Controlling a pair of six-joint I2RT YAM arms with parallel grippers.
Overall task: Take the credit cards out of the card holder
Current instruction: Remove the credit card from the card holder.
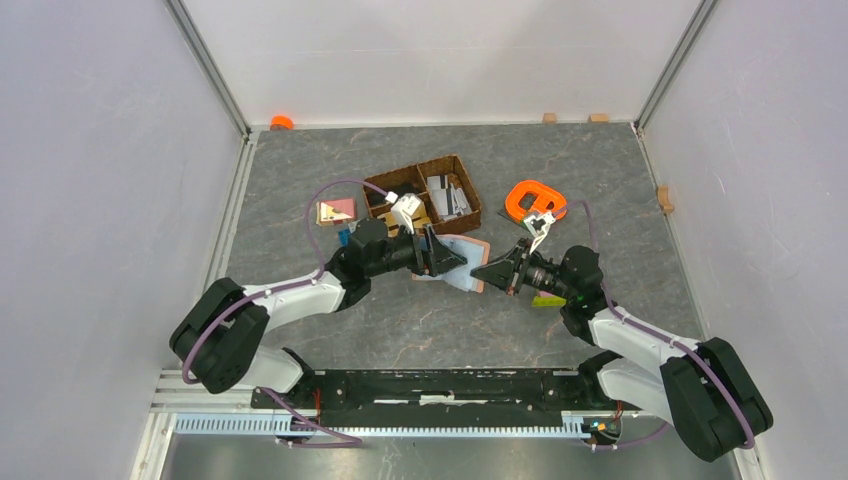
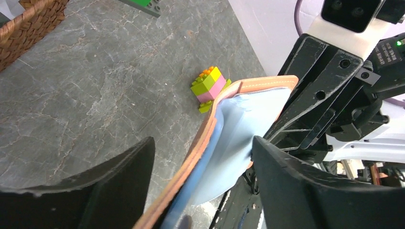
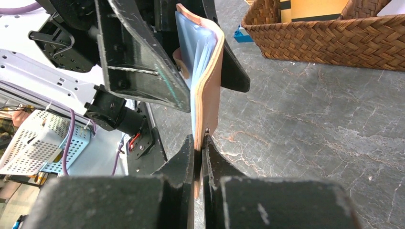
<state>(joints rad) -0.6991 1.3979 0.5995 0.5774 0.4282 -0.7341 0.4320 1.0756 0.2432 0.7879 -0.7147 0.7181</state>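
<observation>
The card holder (image 1: pixel 462 262) is a tan-brown wallet held on edge above the table, its pale blue sleeves (image 2: pixel 241 126) fanned open. My right gripper (image 3: pixel 199 140) is shut on its lower leather edge (image 3: pixel 210 95). My left gripper (image 2: pixel 203 143) is open and straddles the holder from the other side. One of its fingers (image 2: pixel 286 181) touches the sleeves and the other (image 2: pixel 119 176) stands apart from the leather cover. Several grey credit cards (image 1: pixel 447 194) lie in the basket's right compartment. Whether a card sits in the sleeves I cannot tell.
The dark woven divided basket (image 1: pixel 470 190) stands just behind the grippers. An orange ring-shaped object (image 1: pixel 531 197) lies to its right. A pink-and-tan flat piece (image 1: pixel 335 211) and a small blue block (image 1: pixel 343 237) lie to its left. A yellow, green and pink brick stack (image 2: pixel 208 86) sits under the right arm.
</observation>
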